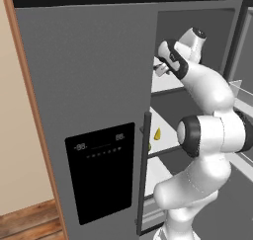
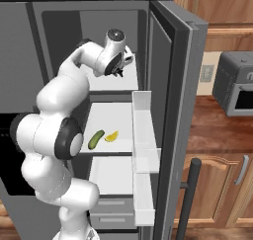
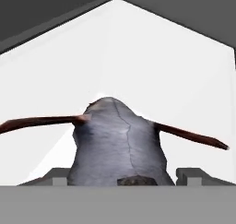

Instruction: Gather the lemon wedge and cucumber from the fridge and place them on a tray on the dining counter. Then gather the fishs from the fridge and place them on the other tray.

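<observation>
Lying on white fridge shelf: fish.

Fish fills the gap between pincer fingers, white shelf beyond bare

Arm folded upward from the base, elbow bent, forearm reaching high toward the fridge's upper shelf. Gripper points in over that shelf, fingers spread apart, one either side of a grey fish.

flat, even rendered light, soft shadows inside the fridge, slightly blurry throughout, perhaps low resolution.
</observation>
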Tool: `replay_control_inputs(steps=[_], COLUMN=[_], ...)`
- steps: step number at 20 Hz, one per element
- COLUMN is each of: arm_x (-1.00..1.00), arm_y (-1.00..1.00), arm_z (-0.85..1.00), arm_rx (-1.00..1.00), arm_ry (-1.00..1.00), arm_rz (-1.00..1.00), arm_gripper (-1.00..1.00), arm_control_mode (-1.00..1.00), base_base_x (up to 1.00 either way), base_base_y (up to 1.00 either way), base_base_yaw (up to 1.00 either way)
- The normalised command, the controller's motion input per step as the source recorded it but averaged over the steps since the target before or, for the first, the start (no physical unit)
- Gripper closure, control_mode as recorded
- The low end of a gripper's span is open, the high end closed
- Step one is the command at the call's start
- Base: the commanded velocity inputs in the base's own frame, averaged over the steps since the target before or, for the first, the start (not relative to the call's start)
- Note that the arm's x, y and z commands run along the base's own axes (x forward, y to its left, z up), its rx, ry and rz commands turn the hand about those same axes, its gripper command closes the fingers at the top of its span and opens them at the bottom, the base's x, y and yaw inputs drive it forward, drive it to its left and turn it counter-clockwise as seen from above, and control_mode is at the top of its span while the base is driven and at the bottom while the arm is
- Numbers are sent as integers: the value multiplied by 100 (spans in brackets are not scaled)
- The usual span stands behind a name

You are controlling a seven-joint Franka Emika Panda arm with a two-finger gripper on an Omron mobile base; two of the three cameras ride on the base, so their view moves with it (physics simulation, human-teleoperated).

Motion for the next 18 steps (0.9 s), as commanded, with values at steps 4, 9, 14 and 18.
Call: replay_control_inputs(steps=[4, 9, 14, 18], arm_x=[-100, -100, -100, -100], arm_y=[37, -15, -20, 0], arm_z=[2, 24, 12, 0], arm_rx=[-4, 0, 0, 0], arm_ry=[-14, -24, -24, -15], arm_rz=[0, -3, -7, -7], arm_gripper=[100, 100, 100, 100], arm_control_mode=[-100, -100, -100, -100], base_base_x=[0, 0, 0, 0], base_base_y=[0, 0, 0, 0], base_base_yaw=[0, 0, 0, 0])
